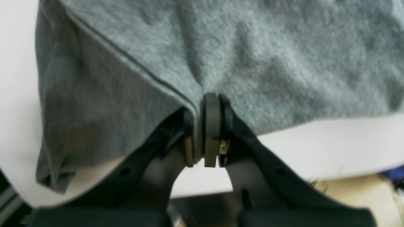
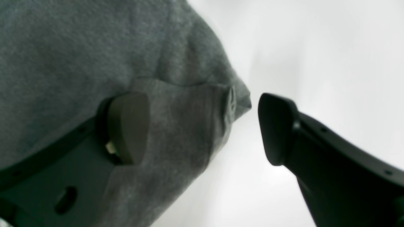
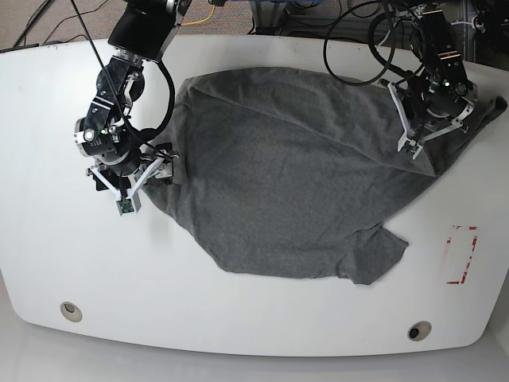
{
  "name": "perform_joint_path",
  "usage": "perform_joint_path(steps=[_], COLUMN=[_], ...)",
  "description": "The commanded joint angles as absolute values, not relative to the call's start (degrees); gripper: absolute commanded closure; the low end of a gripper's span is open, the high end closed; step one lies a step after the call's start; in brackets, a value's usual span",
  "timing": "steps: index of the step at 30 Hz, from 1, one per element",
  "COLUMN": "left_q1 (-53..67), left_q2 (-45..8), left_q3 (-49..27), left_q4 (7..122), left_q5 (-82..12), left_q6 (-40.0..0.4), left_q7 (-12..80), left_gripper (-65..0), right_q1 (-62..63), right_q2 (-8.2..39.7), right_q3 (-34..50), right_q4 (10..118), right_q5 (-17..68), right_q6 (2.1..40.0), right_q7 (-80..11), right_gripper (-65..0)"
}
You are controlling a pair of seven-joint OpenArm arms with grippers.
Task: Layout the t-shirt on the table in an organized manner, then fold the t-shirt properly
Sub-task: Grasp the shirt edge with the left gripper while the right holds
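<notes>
The dark grey t-shirt (image 3: 294, 175) lies spread and rumpled across the middle of the white table (image 3: 238, 326), one sleeve pointing toward the front right. My left gripper (image 1: 205, 126) is shut on a fold of the t-shirt (image 1: 252, 63) beside a seam, close to the table's (image 1: 331, 148) edge; in the base view this left gripper (image 3: 469, 118) is at the shirt's far right end. My right gripper (image 2: 199, 126) is open, with a corner of the t-shirt (image 2: 189, 126) between its fingers. In the base view the right gripper (image 3: 161, 169) sits at the shirt's left edge.
A red tape rectangle (image 3: 461, 255) marks the table's right side. Two round grommet holes (image 3: 70, 310) (image 3: 419, 330) sit near the front edge. Cables (image 3: 358, 48) trail over the back edge behind the arm on the right.
</notes>
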State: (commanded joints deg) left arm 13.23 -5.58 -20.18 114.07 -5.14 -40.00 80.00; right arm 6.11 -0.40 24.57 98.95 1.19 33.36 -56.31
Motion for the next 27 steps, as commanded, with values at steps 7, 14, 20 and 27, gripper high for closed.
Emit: perform_joint_path(steps=[7, 14, 20, 27], left_q1=[19.03, 22.55, 23.34, 22.99], left_q2=[-7.78, -10.07, -11.91, -12.62], left_q3=[-20.26, -20.18, -20.26, -20.26], left_q4=[114.15, 114.15, 114.15, 114.15], left_q5=[-5.14, -5.14, -5.14, -5.14], left_q6=[-40.00, -40.00, -40.00, -40.00], left_q7=[80.00, 80.00, 80.00, 80.00], left_gripper=[-1.0, -1.3, -12.8, -13.9], right_q1=[6.11, 6.20, 7.34, 9.10], right_q2=[-0.40, -0.48, -2.07, -3.21], right_q3=[24.57, 24.48, 24.40, 17.98], right_q4=[98.95, 98.77, 98.68, 96.84], right_q5=[1.19, 1.19, 1.19, 1.27], right_q6=[33.36, 33.36, 33.45, 33.54], right_q7=[-56.31, -56.31, -56.22, -56.13], right_gripper=[-51.0, -51.0, -51.7, -51.7])
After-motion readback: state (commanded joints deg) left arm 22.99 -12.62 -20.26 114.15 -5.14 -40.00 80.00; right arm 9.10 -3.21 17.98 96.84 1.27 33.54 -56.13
